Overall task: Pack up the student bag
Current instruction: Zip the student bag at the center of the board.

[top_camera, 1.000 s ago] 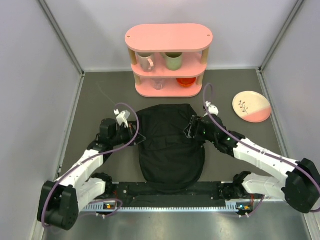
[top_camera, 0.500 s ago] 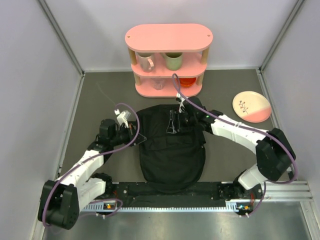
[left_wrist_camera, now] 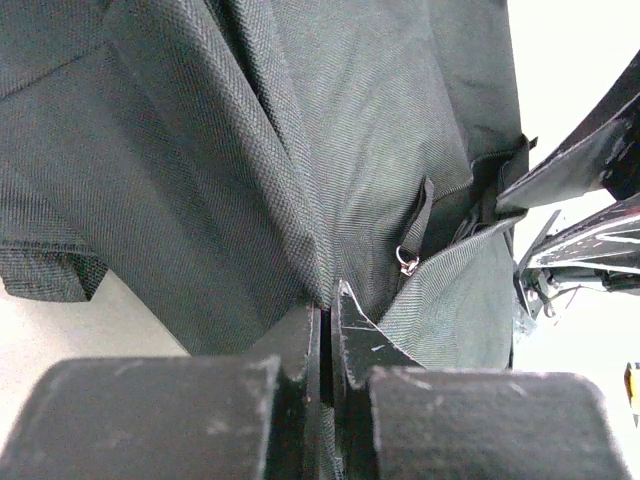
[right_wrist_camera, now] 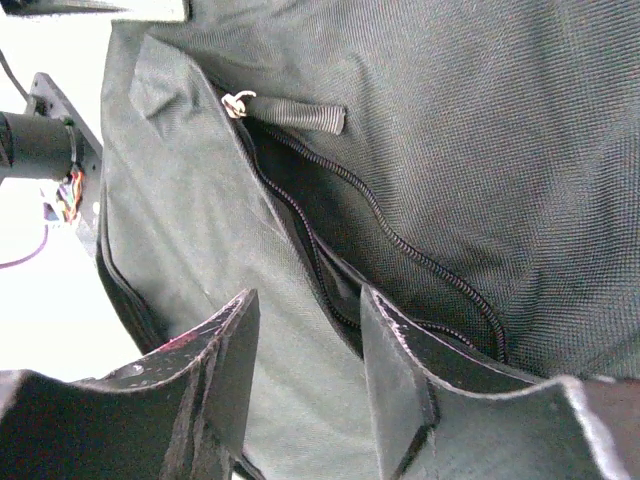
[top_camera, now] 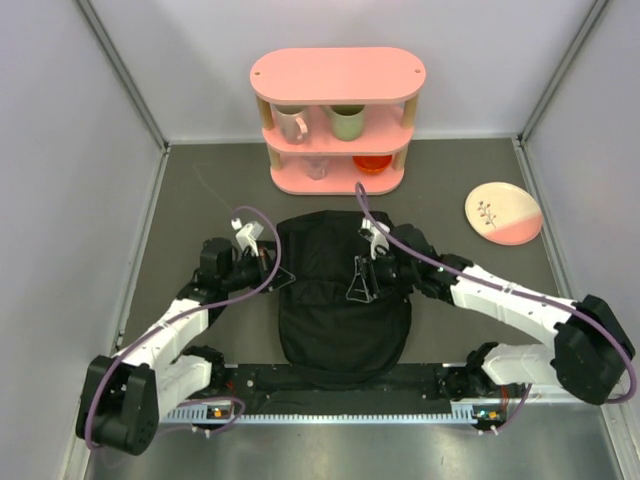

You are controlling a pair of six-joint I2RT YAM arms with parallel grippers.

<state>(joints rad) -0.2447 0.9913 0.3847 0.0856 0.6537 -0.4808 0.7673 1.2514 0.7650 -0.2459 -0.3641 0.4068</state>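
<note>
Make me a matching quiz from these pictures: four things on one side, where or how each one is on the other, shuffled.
1 left gripper
2 right gripper
3 plate
4 green mug

A on the pink shelf's middle level
B open above the student bag's zip
C shut on bag fabric
D lying right of the shelf

Pairs: 1-C, 2-B, 3-D, 4-A

centre: student bag [top_camera: 340, 325] blocks
top centre: pink shelf [top_camera: 337, 75] blocks
upper right: plate [top_camera: 503, 212] in the way
upper left: bare table [top_camera: 200, 190], passable
</note>
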